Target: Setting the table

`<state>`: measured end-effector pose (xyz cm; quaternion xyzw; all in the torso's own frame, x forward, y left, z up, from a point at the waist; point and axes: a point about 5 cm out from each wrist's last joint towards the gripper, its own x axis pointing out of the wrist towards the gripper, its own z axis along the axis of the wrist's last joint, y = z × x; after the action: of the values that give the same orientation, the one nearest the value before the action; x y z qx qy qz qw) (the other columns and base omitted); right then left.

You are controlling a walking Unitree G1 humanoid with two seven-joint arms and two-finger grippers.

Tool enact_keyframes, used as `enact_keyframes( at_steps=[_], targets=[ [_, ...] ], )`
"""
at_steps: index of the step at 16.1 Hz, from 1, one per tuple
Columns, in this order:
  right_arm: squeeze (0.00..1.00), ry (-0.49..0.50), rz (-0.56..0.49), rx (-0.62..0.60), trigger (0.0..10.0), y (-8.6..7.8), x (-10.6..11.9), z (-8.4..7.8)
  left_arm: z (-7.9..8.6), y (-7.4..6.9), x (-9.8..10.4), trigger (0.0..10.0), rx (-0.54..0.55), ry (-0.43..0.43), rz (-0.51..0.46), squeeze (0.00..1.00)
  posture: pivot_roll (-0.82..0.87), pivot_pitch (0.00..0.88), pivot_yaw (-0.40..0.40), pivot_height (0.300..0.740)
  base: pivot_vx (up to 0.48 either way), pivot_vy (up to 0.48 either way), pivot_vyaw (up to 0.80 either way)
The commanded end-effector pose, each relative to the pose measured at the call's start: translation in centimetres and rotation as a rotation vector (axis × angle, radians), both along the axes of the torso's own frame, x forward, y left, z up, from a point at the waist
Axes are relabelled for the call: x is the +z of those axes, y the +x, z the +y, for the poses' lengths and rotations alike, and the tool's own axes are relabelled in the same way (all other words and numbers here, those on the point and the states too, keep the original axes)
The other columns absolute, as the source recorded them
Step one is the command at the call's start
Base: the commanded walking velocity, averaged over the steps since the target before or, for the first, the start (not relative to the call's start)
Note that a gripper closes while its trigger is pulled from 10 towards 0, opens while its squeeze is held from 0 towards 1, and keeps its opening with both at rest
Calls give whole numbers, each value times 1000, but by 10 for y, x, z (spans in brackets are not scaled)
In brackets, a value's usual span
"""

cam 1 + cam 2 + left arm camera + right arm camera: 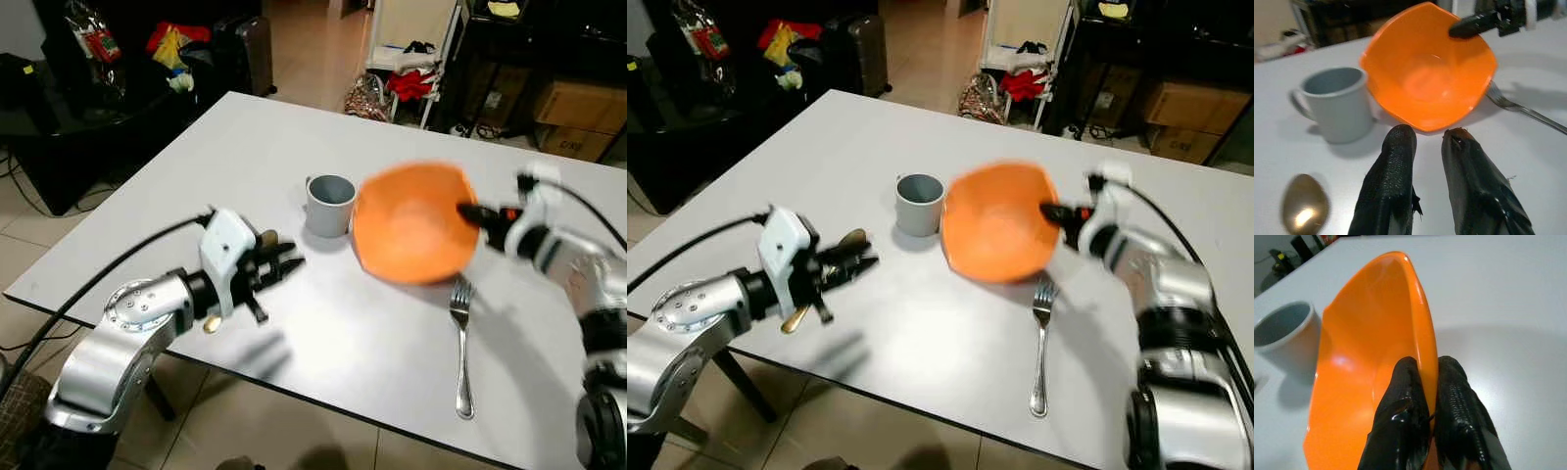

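Left arm: seen at the near left edge of the table (196,166), silver, with a black cable running back off the edge.
Left gripper (286,264): held low over the tabletop, pointed toward the cup and bowl; the two black fingers (1393,176) are set a narrow gap apart, with nothing between them.
Spoon (1304,209): a gold-coloured bowl end is seen lying on the table just beside the left gripper, partly hidden under it in the head views.
Cup (329,204): grey, upright, with its handle turned to the left; placed near the table's middle, just beside the left edge of the bowl.
Bowl (411,223): orange, tilted up off the table, its open side turned toward the left gripper; motion blur is seen on it in the head views.
Fork (462,345): silver, lying flat on the table in front of the bowl, tines toward the bowl.
Right gripper (1431,396): closed on the bowl's rim, one finger inside the rim and one outside.
Right arm: reaching in from the right edge of the table.
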<state>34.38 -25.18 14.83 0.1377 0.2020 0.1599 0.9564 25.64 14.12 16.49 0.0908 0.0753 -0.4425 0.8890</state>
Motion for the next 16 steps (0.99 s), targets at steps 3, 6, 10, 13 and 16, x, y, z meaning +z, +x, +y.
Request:
enact_keyframes(
  at_steps=[3, 6, 10, 13, 16],
  targets=[
    [0, 103, 25, -38, 10000, -12, 8, -4, -5, -3, 2, 10000, -47, -13, 29, 0, -17, 0, -26, 740, 0, 0, 0],
    [0, 190, 45, -72, 10000, -12, 2, -1, -5, -3, 1, 10000, -51, -3, 30, 0, -14, 0, -24, 740, 0, 0, 0],
    [0, 212, 79, -158, 10000, -12, -9, -7, -4, -3, 2, 10000, -49, 8, 27, 0, -3, 0, -23, 740, 0, 0, 0],
    [0, 253, 89, -190, 10000, -12, -12, -11, -3, -3, 2, 10000, -52, 14, 30, 0, 1, 0, -16, 740, 0, 0, 0],
    [0, 328, 97, -249, 10000, -9, -19, -13, -1, -3, 2, 10000, -60, 27, 34, 0, 7, 0, -10, 740, 0, 0, 0]
  ],
)
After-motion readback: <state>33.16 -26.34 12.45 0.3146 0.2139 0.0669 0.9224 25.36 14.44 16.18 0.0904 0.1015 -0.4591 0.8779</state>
